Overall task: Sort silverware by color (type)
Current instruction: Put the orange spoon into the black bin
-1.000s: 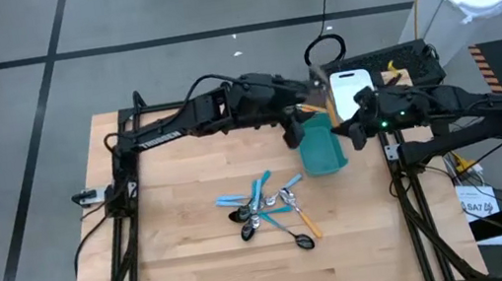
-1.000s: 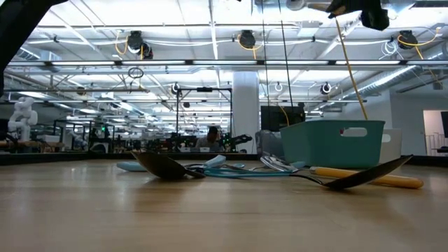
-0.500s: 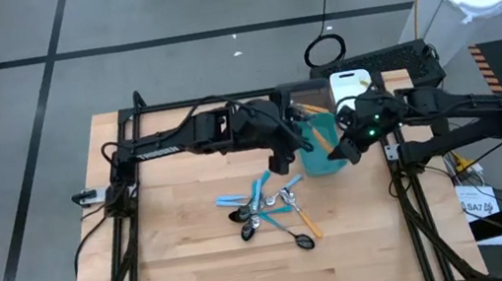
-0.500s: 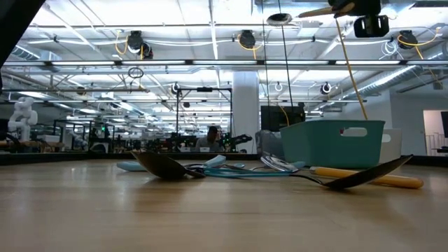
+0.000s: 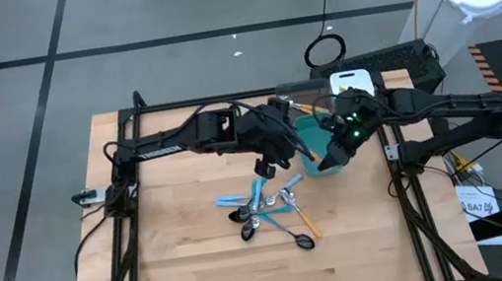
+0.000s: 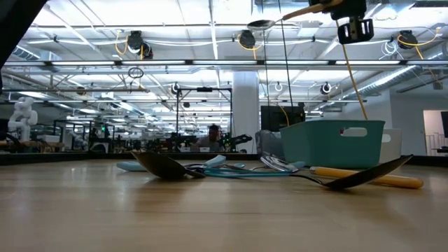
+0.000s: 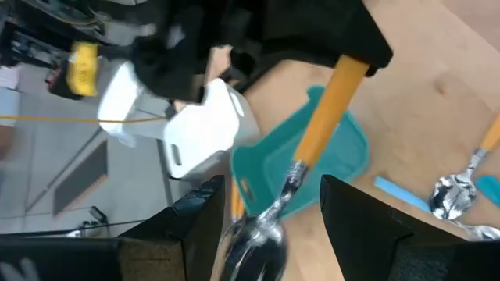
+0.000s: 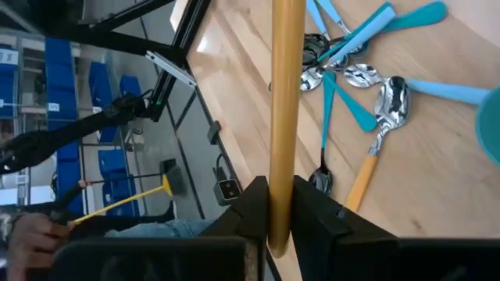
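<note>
My right gripper is shut on an orange-handled spoon, high above the teal bin. The spoon's silver head points toward my left gripper. That gripper is open, and in its wrist view the head shows between its fingers; I see no touch. The other silverware lies in a pile on the wooden table: light-blue handles, orange handles with silver heads, and dark spoons. My right gripper pinches the spoon's orange handle between its two fingers, near the handle's free end. The handle runs along the fingers and sticks out past their tips. The spoon is lifted clear and nearly level, with its head a little lower than the handle.
A white bin and a gray bin stand behind the teal one at the far right of the table. Black frame rails run along both sides. Bare wood lies on the left and near the front edge.
My right gripper has carried the spoon toward the near edge and slightly left, over the teal bin. My left gripper has moved from above the teal bin toward the near edge and the pile. The two grippers now stand close together.
</note>
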Robot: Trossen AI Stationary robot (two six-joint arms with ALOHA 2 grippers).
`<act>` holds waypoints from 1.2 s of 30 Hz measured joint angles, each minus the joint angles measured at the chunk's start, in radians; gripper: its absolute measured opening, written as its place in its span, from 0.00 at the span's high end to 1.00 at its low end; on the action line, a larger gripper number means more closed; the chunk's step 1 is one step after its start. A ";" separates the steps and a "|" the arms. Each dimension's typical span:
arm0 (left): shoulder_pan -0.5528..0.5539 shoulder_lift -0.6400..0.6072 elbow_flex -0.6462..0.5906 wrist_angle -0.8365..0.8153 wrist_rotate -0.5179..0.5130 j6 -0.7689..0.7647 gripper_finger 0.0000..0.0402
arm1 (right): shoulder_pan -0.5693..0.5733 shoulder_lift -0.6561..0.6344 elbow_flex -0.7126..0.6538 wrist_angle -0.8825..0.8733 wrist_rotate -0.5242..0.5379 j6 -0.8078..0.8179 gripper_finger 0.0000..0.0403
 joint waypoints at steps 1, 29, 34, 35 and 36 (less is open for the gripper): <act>0.000 0.004 -0.001 -0.010 0.005 -0.012 0.48 | -0.004 0.007 0.000 0.002 -0.014 0.000 0.92; -0.030 0.082 -0.002 -0.004 -0.160 0.094 0.60 | -0.056 0.029 0.000 0.027 -0.198 0.005 0.92; -0.034 0.082 -0.002 -0.015 -0.122 0.084 0.79 | -0.055 0.029 0.000 0.019 -0.203 -0.005 0.92; -0.035 0.082 -0.002 -0.016 -0.120 0.083 0.82 | -0.055 0.029 0.000 0.018 -0.204 -0.011 0.92; -0.035 0.082 -0.002 -0.022 -0.114 0.080 0.86 | -0.055 0.029 0.000 0.018 -0.204 -0.013 0.92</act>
